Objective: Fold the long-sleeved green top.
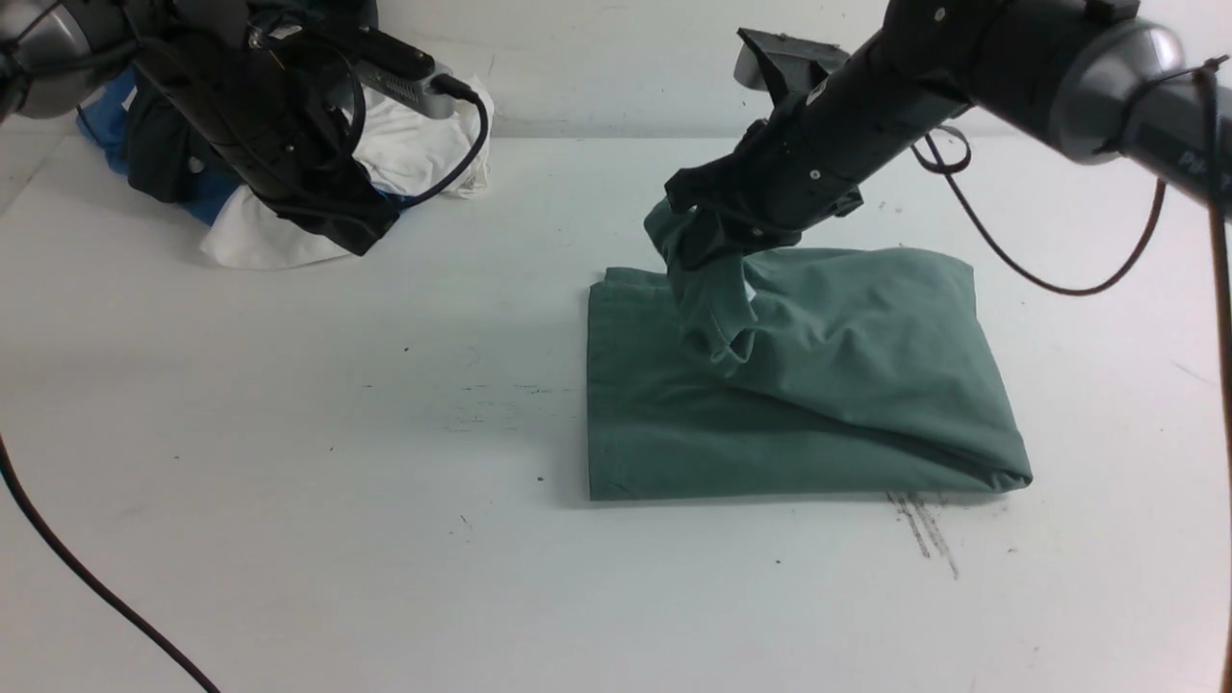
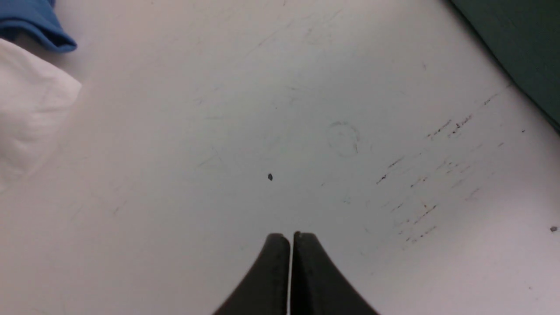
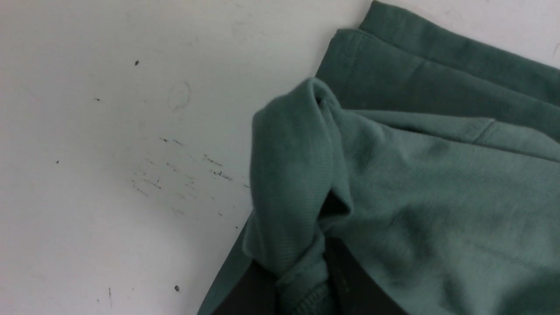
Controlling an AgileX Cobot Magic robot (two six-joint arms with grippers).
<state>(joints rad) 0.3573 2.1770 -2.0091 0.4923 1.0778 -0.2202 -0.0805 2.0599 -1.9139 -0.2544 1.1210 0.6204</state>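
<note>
The green long-sleeved top (image 1: pixel 818 385) lies partly folded in a rough rectangle at the table's middle right. My right gripper (image 1: pixel 707 245) is shut on a bunched part of it with a ribbed edge, lifted above the top's far left corner. In the right wrist view the cloth (image 3: pixel 297 183) is pinched between the dark fingers (image 3: pixel 350 280). My left gripper (image 1: pixel 351 226) is raised at the far left, apart from the top. In the left wrist view its jaws (image 2: pixel 291 238) are shut and empty over bare table, and the top's edge (image 2: pixel 520 48) shows in a corner.
A pile of white, blue and dark garments (image 1: pixel 404 154) lies at the table's far left, behind my left arm; the white (image 2: pixel 30 109) and blue (image 2: pixel 35 26) cloth show in the left wrist view. A black cable (image 1: pixel 77 568) crosses the near left. Scuff marks (image 1: pixel 924 525) lie near the top.
</note>
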